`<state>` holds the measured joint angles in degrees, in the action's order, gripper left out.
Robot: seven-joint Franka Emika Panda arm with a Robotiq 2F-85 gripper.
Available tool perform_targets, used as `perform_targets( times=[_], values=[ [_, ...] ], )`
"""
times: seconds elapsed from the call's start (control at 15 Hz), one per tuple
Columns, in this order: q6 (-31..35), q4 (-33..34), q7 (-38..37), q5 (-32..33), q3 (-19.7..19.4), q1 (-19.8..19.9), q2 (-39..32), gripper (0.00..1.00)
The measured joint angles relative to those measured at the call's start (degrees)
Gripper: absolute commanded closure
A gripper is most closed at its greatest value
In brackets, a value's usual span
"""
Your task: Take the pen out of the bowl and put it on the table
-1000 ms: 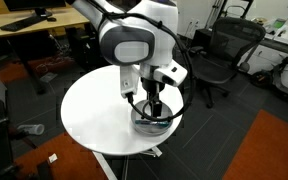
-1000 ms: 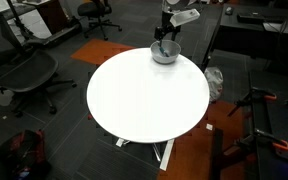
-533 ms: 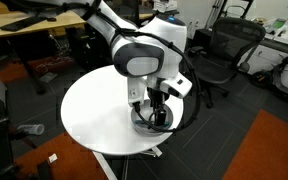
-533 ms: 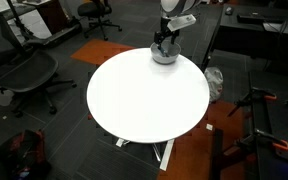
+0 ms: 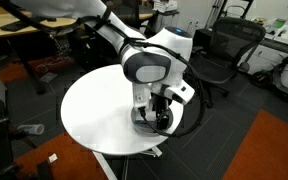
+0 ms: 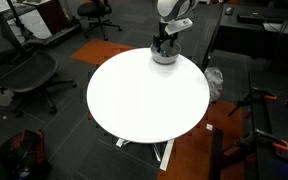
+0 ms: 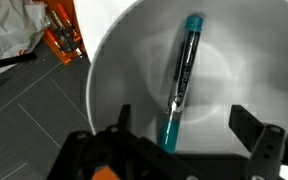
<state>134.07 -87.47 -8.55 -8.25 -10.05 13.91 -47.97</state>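
The pen, dark with a teal-blue body, lies inside the shiny metal bowl in the wrist view. My gripper is open, its two fingers on either side of the pen's near end, lowered into the bowl. In both exterior views the gripper hangs straight down into the bowl, which stands at the edge of the round white table. The pen is partly hidden by the gripper there.
Black office chairs stand around the table. Tan desks are behind. An orange rug and a white bag lie on the floor near the table's edge.
The arm has sunk lower and the gripper has gone down into the bowl over the pen. The bowl has not moved.
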Motion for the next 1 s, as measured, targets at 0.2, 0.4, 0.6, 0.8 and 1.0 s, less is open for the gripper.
perform_targets(
  times=[0.2, 0.4, 0.6, 0.8, 1.0],
  values=[
    [-1.2, 2.2, -0.7, 0.0, 0.0, 0.0, -1.5, 0.26],
    [-2.2, 3.9, -1.0, 0.0, 0.0, 0.0, -2.6, 0.49],
    [-2.6, 5.0, -1.0, 0.0, 0.0, 0.1, -3.5, 0.73],
    [-2.7, 5.6, -1.0, 0.0, 0.0, 0.2, -4.1, 0.95],
    [-3.0, 6.0, -1.0, 0.0, 0.1, 0.4, -4.4, 0.95]
  ],
)
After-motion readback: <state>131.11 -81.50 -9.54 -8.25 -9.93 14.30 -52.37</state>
